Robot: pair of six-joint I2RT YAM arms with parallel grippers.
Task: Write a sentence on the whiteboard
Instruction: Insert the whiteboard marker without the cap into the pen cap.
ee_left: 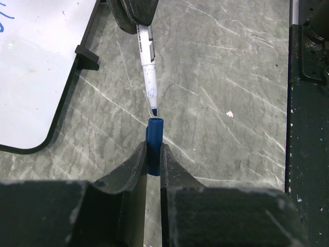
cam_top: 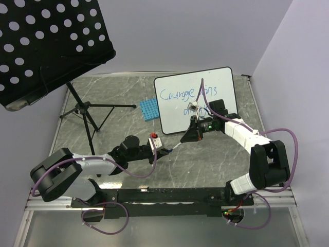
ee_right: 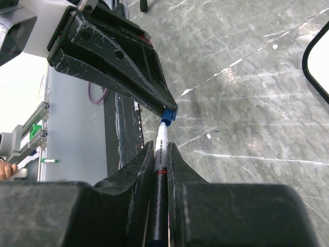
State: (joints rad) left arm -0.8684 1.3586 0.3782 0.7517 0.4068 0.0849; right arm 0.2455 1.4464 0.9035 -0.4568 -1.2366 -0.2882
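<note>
The whiteboard (cam_top: 177, 110) stands at the table's back centre, and its rounded corner shows in the left wrist view (ee_left: 36, 77). The sentence (cam_top: 177, 94) is blue cursive in two lines, the lower one partly hidden behind my right arm. In front of the board, my right gripper (cam_top: 183, 140) (ee_right: 161, 146) is shut on a white marker (ee_right: 160, 175) (ee_left: 148, 67). My left gripper (cam_top: 168, 151) (ee_left: 153, 149) is shut on the blue cap (ee_left: 154, 139) (ee_right: 168, 115). The marker's tip sits right at the cap's mouth.
A black perforated music stand (cam_top: 51, 41) on a tripod (cam_top: 85, 110) fills the back left. A small blue gridded rack (cam_top: 149, 109) lies just left of the board. A black rail (cam_top: 169, 194) runs along the near edge.
</note>
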